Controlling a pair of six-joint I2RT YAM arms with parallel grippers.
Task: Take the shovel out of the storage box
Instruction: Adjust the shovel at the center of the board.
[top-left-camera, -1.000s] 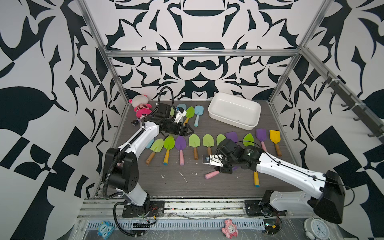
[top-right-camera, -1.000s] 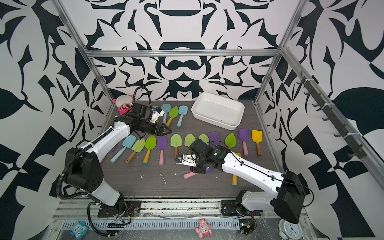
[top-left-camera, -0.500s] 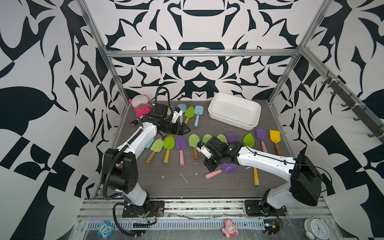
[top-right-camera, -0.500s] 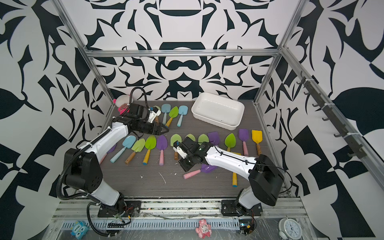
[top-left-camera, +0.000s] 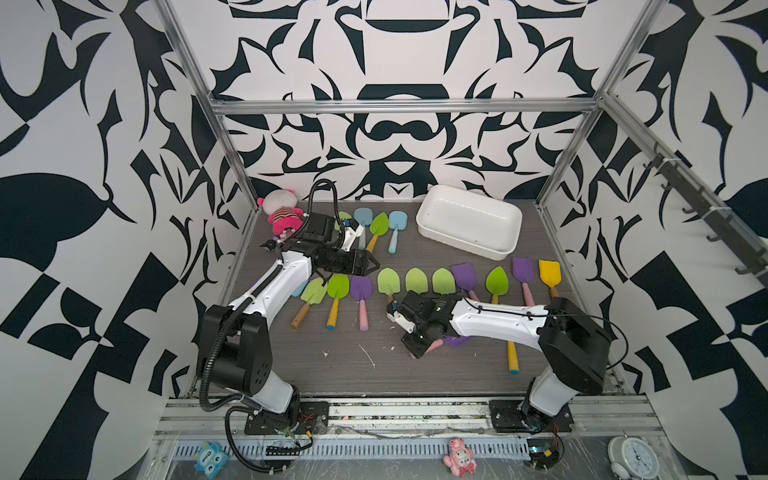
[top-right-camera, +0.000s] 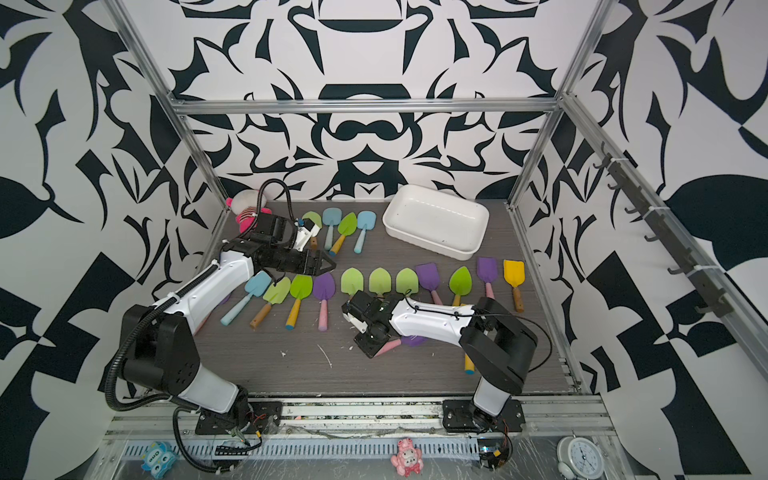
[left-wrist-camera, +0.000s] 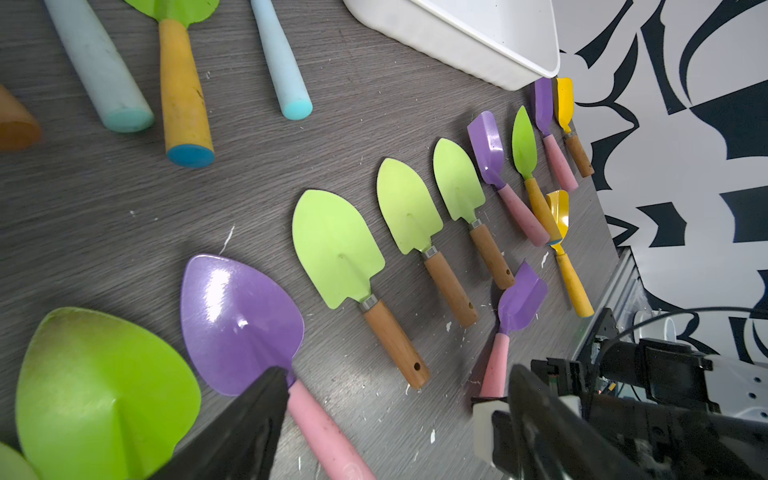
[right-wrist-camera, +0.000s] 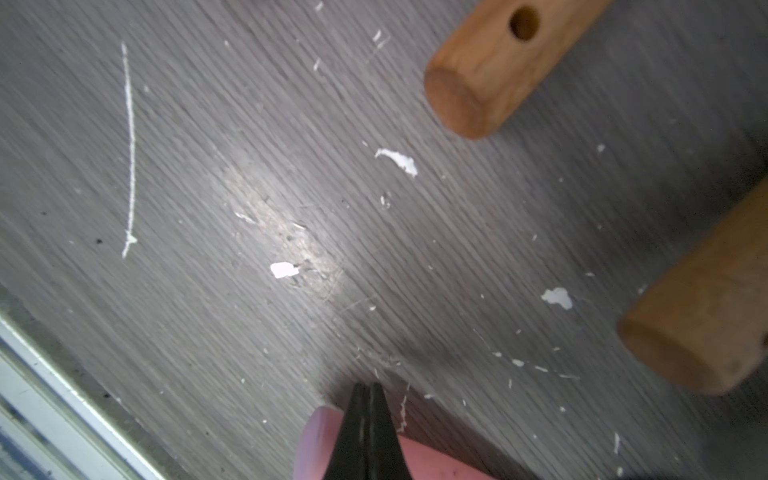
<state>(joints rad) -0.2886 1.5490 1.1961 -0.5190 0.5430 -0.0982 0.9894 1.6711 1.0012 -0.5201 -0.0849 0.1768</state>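
The white storage box (top-left-camera: 465, 244) stands at the back right and holds no shovel in both top views. A purple shovel (top-left-camera: 457, 341) with a pink handle lies on the table in front of the shovel row. My right gripper (top-left-camera: 417, 353) is shut with nothing between its jaws, its tips (right-wrist-camera: 368, 388) just over the end of that pink handle (right-wrist-camera: 316, 440). My left gripper (top-left-camera: 374, 264) is open and empty, hovering high over the left part of the row, above a purple shovel (left-wrist-camera: 241, 320) and a green one (left-wrist-camera: 332, 245).
Several coloured shovels (top-left-camera: 496, 280) lie in a row across the middle of the table, and a few more (top-left-camera: 379, 224) at the back left. A pink plush toy (top-left-camera: 282, 212) sits in the back left corner. White flecks dot the table (right-wrist-camera: 282, 270).
My right gripper's jaws have closed from partly open, and it has come down close to the table. The pink-handled purple shovel stays on the table. The left arm has barely shifted.
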